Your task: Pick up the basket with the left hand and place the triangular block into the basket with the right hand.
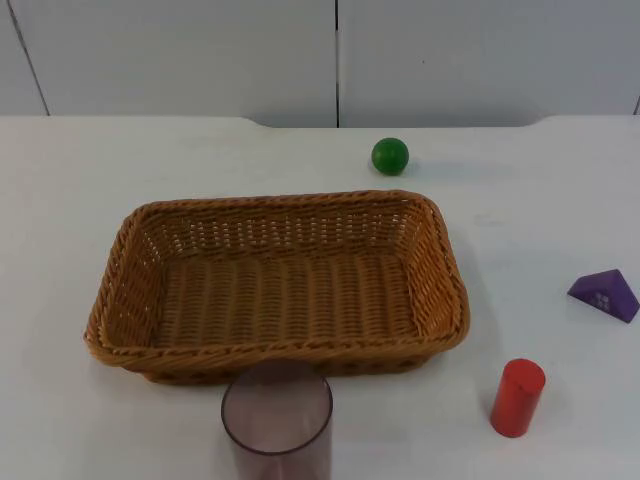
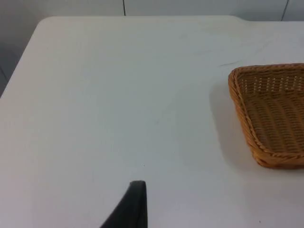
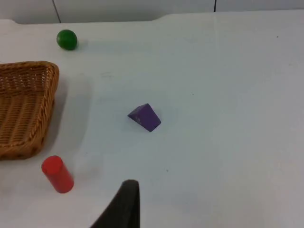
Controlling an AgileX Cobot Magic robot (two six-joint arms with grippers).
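Basket (image 1: 440,260) is woven wicker w/ rough ribbed surface, table (image 1: 120,160) smooth matt white, triangular block (image 1: 605,294) matt purple, red cylinder (image 1: 517,397) slightly glossy, green ball (image 1: 390,156) shiny, cup (image 1: 277,420) translucent plastic.

black fingertip (image 2: 135,204) — tapered, matte, smooth

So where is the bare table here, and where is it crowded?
Bare: the table's left side beyond the basket, and the stretch between the green ball and the purple triangular block. Crowded: the near edge, where the translucent cup stands against the basket, with the red cylinder nearby.
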